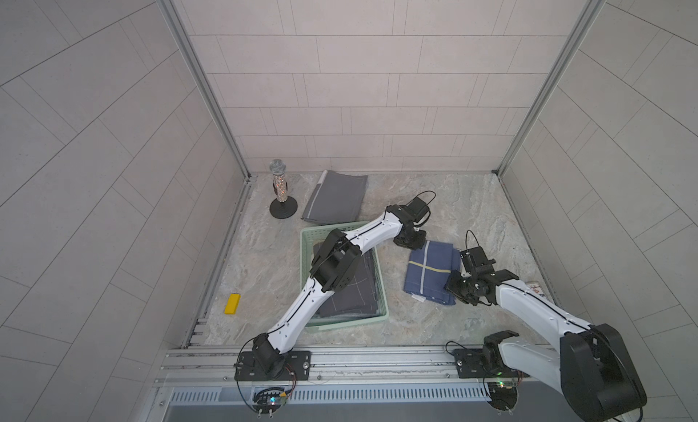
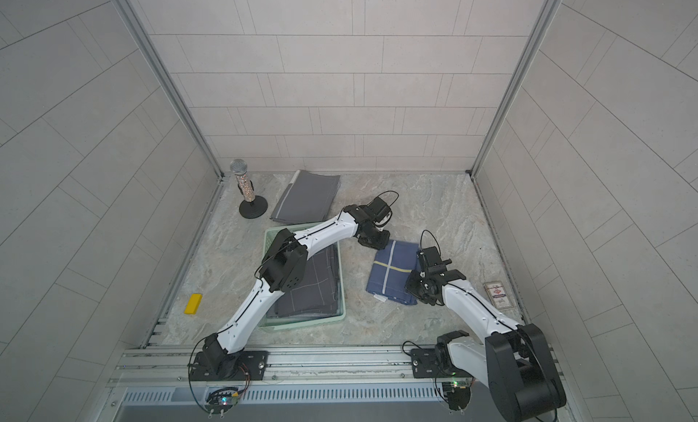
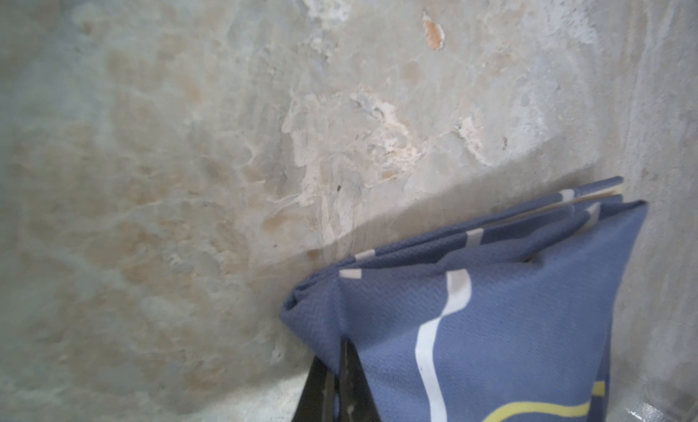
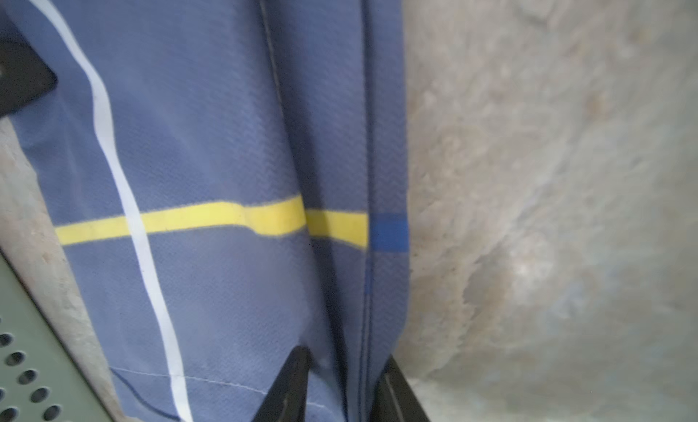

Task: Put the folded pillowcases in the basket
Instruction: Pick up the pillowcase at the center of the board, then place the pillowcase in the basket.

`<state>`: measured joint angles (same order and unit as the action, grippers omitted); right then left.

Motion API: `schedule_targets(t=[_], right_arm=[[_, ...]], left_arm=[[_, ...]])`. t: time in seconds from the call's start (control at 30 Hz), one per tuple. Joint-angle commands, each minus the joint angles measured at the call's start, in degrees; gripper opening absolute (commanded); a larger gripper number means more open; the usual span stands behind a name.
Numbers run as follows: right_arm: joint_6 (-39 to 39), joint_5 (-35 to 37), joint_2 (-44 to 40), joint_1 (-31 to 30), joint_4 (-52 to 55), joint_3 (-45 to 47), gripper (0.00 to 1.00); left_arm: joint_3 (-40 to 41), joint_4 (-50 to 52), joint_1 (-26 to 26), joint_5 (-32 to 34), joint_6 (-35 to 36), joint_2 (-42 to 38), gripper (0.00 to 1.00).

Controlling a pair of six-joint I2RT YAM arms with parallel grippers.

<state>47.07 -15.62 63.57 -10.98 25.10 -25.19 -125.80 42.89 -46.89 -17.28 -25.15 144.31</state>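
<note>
The folded pillowcase (image 1: 428,273) (image 2: 393,273) is blue with a white and a yellow stripe and has its gripped corners raised off the marble table, right of the basket. The basket (image 1: 351,324) (image 2: 302,324) is mint green with perforated sides and holds folded dark grey cloth (image 1: 355,288). My left gripper (image 1: 409,244) (image 3: 340,348) is shut on the pillowcase's far left corner (image 3: 491,325). At the near right corner, my right gripper (image 1: 459,288) (image 4: 343,363) is pinching a bunched fold of the pillowcase's edge (image 4: 211,155). The basket's rim (image 4: 30,363) also shows in the right wrist view.
Behind the basket lies a grey folded cloth (image 1: 336,197), with a glittery microphone on a black stand (image 1: 281,189) beside it. A yellow block (image 1: 232,303) sits near the left wall and a card pack (image 2: 498,293) near the right wall. My left arm stretches over the basket.
</note>
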Motion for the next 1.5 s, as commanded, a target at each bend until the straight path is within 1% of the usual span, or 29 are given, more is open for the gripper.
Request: schedule_targets(t=[0.0, 0.03, 0.07, 0.17, 0.3, 0.37, 0.47, 0.6, 0.67, 0.77, 0.83, 0.93, 1.0, 1.1, 1.2, 1.33, 1.47], right_arm=[[0.99, -1.15, 0.25, -0.45, 1.81, 1.48, 0.10], [0.92, -1.10, -0.37, -0.53, 2.25, 1.15, 0.04], [0.84, -0.96, -1.25, -0.70, 2.91, 0.66, 0.00], [0.22, 0.78, -5.35, -2.02, 6.69, -2.06, 0.00], [0.00, 3.49, -10.35, -5.42, 12.51, -7.96, 0.00], [0.49, 4.55, -11.61, -7.91, 14.46, -11.06, 0.00], [1.89, 7.20, -12.25, -13.26, 16.23, -16.11, 0.00], [4.51, 9.25, -11.23, -21.57, 15.57, -20.88, 0.00], [5.45, 10.34, -9.81, -25.98, 14.93, -23.16, 0.00], [6.90, 10.50, -6.85, -31.96, 12.02, -25.79, 0.00], [7.49, 9.84, -3.73, -35.57, 8.89, -27.32, 0.00], [7.63, 9.00, 2.06, -39.41, 4.70, -29.30, 0.00], [7.99, 7.19, 5.79, -40.79, 0.70, -29.69, 0.00], [8.12, 6.63, 11.97, -42.04, -4.43, -30.15, 0.00], [8.62, 5.26, 17.54, -43.25, -9.50, -30.46, 0.00], [9.31, 4.63, 23.35, -45.15, -13.27, -31.25, 0.00], [10.03, 3.61, 27.59, -45.62, -16.02, -30.76, 0.00]], left_arm=[[2.48, -0.52, -0.56, -1.24, -1.70, -3.38, 0.00], [3.18, -0.87, -0.64, -1.33, -1.98, -4.15, 0.00], [3.61, -0.90, -0.78, -1.23, -2.16, -4.96, 0.00], [4.92, -0.68, -1.71, 0.01, -2.78, -8.45, 0.00], [5.78, 0.51, -3.80, 4.39, -1.40, -15.36, 0.00], [7.20, 0.45, -3.91, 5.57, -1.65, -18.79, 0.00], [10.74, 0.86, -3.91, 8.30, -1.66, -24.35, 0.00], [17.51, 2.26, -3.45, 14.08, -1.30, -32.47, 0.00], [22.32, 2.49, -2.26, 17.42, -2.00, -37.62, 0.00], [33.63, -0.89, 1.64, 19.58, -3.34, -47.53, 0.00], [41.36, -1.78, 5.92, 19.17, -4.94, -54.22, 0.00], [49.65, -1.12, 12.39, 17.32, -5.94, -62.01, 0.00], [53.64, -0.64, 15.49, 16.49, -5.63, -65.54, 0.00], [57.85, 0.04, 19.04, 15.95, -4.59, -68.14, 0.00], [61.69, -0.34, 21.89, 14.70, -4.38, -68.32, 0.00], [66.03, -2.49, 23.84, 14.07, -4.25, -67.83, 0.00], [67.98, -3.41, 25.13, 15.25, -3.57, -66.47, 0.00]])
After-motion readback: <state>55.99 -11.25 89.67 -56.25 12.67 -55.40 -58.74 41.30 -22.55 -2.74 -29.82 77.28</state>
